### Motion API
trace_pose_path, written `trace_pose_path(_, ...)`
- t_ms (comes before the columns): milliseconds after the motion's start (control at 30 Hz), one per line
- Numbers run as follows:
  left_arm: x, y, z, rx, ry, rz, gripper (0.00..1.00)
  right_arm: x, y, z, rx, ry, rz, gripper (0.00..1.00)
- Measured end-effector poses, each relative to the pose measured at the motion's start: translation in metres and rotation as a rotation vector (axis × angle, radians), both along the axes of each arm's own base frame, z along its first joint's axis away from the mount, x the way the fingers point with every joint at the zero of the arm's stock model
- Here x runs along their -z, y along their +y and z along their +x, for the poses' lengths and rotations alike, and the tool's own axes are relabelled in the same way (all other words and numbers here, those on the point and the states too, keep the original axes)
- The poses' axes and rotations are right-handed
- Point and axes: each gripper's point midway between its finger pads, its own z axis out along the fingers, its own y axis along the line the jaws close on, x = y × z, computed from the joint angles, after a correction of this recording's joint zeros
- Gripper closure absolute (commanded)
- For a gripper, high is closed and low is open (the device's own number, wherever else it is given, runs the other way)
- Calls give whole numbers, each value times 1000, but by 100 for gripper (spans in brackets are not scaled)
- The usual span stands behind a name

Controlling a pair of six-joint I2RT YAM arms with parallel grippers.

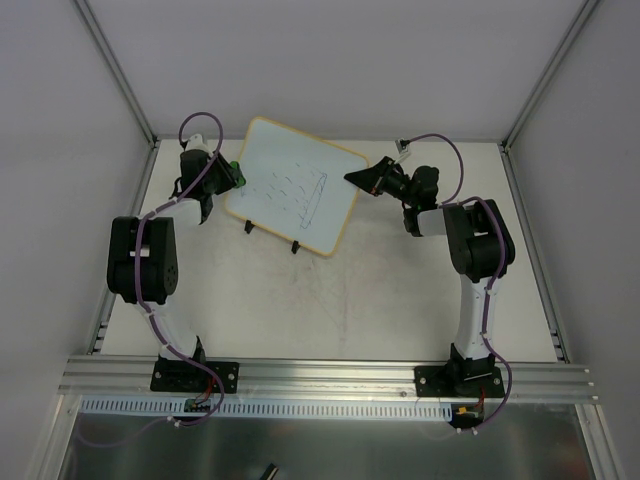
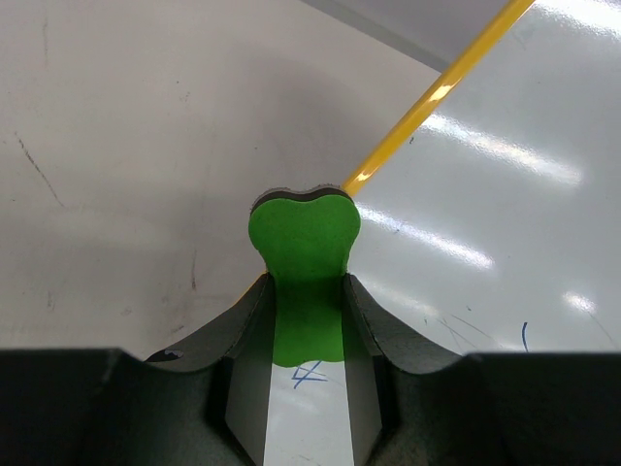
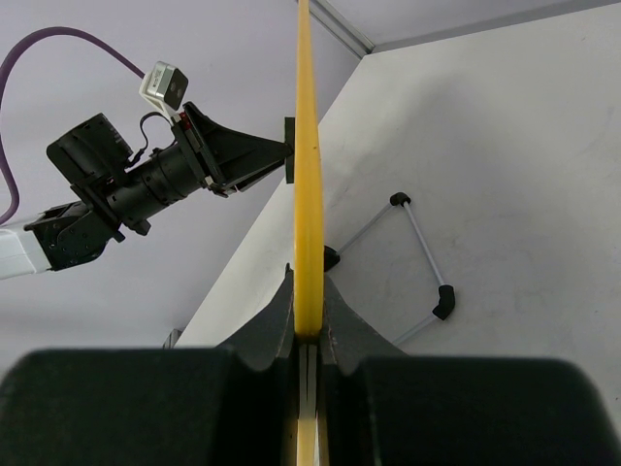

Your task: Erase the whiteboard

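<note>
Our right pincer (image 3: 308, 296) is clamped tight on the yellow rim (image 3: 308, 146) of the whiteboard (image 1: 290, 185), which sits on the table (image 1: 400, 300) between both pincers, with its pen marks (image 1: 298, 190) facing up. Our left pincer (image 2: 305, 291) grips a green eraser (image 2: 305, 233), whose tip reaches the board's opposite edge; we cannot tell whether it touches. The glossy board spreads to the right of that pincer and the tabletop to its left. A wire foot (image 3: 419, 243) lies to the left of the right pincer.

No readable text; the whiteboard (image 1: 280, 150) bears only illegible pen marks (image 1: 300, 190).
</note>
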Motion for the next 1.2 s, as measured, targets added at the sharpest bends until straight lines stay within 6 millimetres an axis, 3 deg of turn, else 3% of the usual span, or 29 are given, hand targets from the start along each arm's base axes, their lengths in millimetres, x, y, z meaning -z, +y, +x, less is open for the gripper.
trace_pose_path(233,-2,-3,2,19,9,2,100,0,-1,0,1,0,0,100)
trace_pose_path(400,-12,-21,11,54,-9,16,100,0,-2,1,4,1,0,100)
trace_pose_path(700,-41,-87,25,173,-85,49,100,0,-4,2,9,8,3,100)
trace_pose_path(1000,-62,-159,25,306,-155,116,100,2,-6,3,15,22,6,100)
trace_pose_path(1200,-73,-208,14,407,-202,183,100,2,-6,3,15,21,5,100)
